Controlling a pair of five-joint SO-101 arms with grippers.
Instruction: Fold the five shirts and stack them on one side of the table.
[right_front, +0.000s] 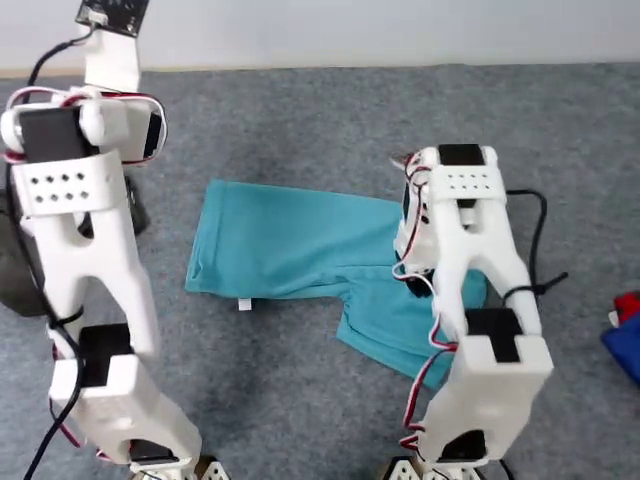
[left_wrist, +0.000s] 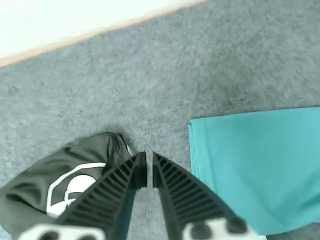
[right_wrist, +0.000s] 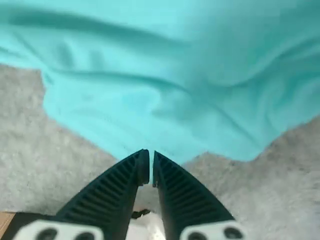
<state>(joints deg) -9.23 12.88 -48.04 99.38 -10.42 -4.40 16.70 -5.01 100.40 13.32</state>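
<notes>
Lying across the middle of the table, a teal shirt (right_front: 290, 245) is spread mostly flat. Its long body runs sideways and one part angles down toward the base of the right arm, so it looks only partly folded. It appears to be thin, light knit fabric, soft and limp, with shallow ripples in the right wrist view. It will likely sag and bunch when lifted and drag on the covering beneath. The clean straight edge or a corner looks like the best place to pinch it, taking one layer close to the surface.

The right gripper (right_wrist: 150, 162) hangs just over the shirt's rim, where teal cloth meets bare table. Its jaws are nearly together with a thin slit between the tips, and they hold nothing. The left gripper (left_wrist: 149, 167) sits over bare table between the teal shirt's (left_wrist: 260, 160) straight edge and a crumpled black shirt (left_wrist: 60, 185) with a white print. Its jaws are likewise almost closed and empty.

At the right edge of the high view lies red and blue fabric (right_front: 625, 335), probably more shirts.

The table is covered in grey felt-like material (right_front: 300, 110), and a pale wall (right_front: 350, 30) runs along its far side
</notes>
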